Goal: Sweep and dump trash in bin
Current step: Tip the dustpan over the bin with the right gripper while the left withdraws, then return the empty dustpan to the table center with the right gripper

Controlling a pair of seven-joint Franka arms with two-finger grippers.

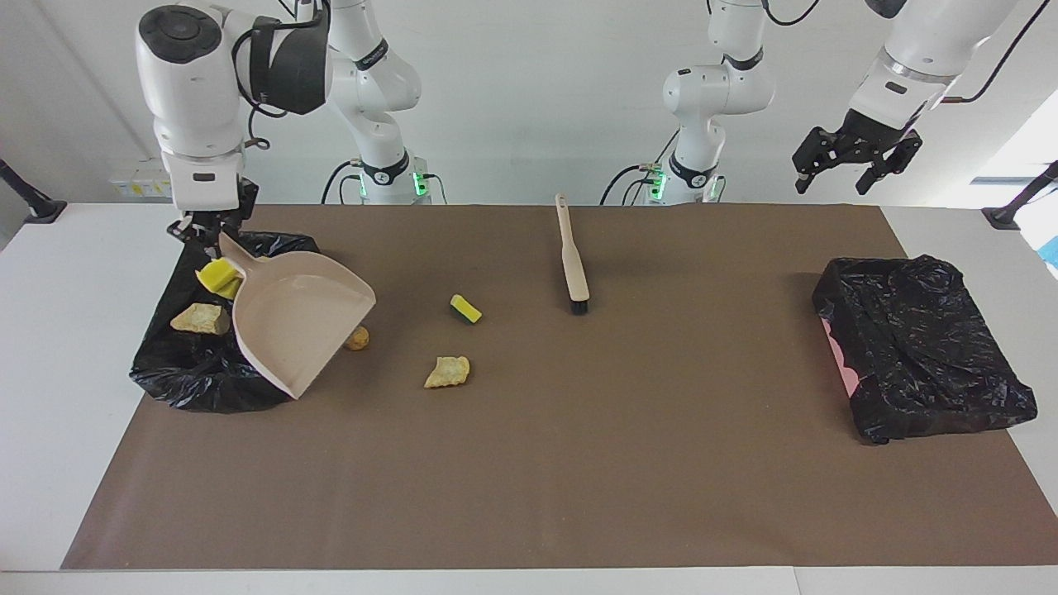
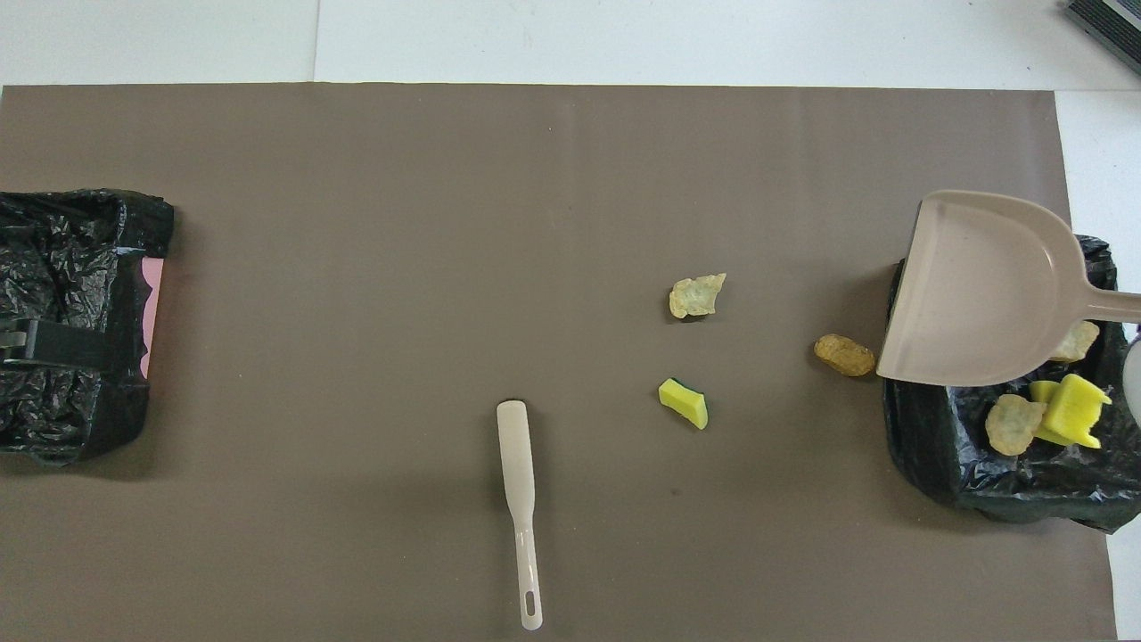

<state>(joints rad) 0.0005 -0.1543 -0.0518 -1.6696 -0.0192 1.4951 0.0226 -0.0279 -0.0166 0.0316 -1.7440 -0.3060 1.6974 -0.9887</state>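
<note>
Your right hand (image 1: 208, 225) grips the dustpan (image 1: 299, 321) handle over the bin (image 1: 202, 372); three trash pieces (image 1: 447, 371) lie on the desk nearby. Your left hand (image 1: 855, 161) hangs released.

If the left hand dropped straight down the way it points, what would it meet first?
Probably the black-lined bin at the left arm's end of the table: the overhead view shows the left hand, open and empty, over that bin. Nothing else shows below it, though depth in the facing view is unclear.

Brown mat (image 1: 579, 463) on white worktop (image 1: 50, 347), black bin liner (image 1: 207, 372), beige dustpan (image 1: 297, 318), yellow sponge blocks (image 1: 219, 277), beige black-bristled brush (image 1: 573, 260), orange-brown lump (image 2: 844, 355).
</note>
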